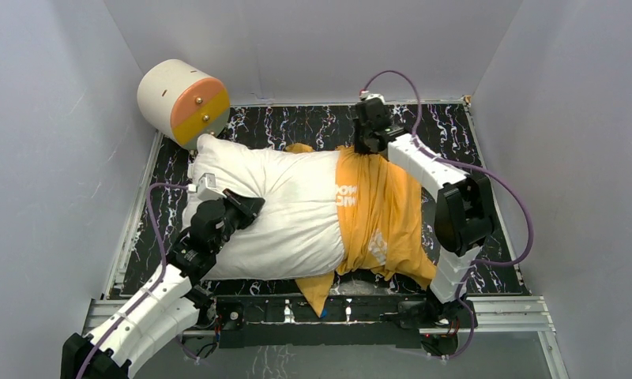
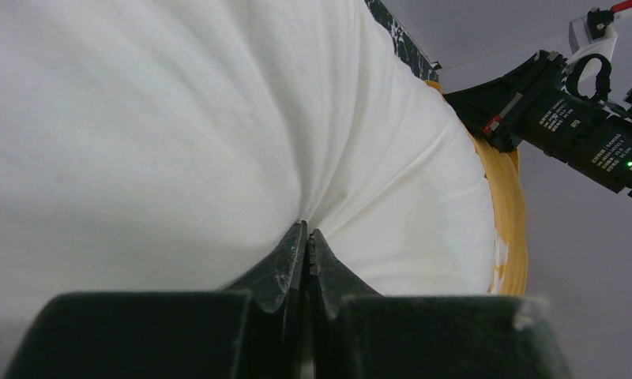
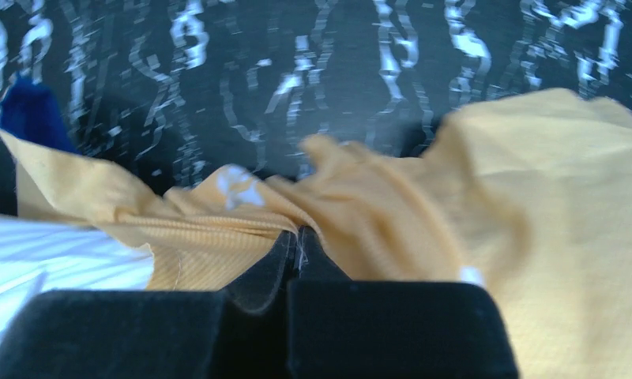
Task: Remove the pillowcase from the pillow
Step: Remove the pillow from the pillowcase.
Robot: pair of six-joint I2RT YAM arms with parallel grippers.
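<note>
Plump white stuffed pillow (image 1: 273, 213) lies with the thin orange-yellow fabric pillowcase (image 1: 384, 213) bunched over its right end; left gripper (image 2: 306, 237) is pinched on the pillow's left-hand cloth, right gripper (image 3: 297, 243) clamped on pillowcase fabric at the pillow's far-right corner.

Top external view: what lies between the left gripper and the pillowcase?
Only uncovered white pillow, which the left gripper pinches; the pillowcase begins farther right. The top external view shows it.

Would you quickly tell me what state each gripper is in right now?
Left gripper: closed, pinching the white pillow.
Right gripper: closed, pinching the orange-yellow pillowcase.
</note>
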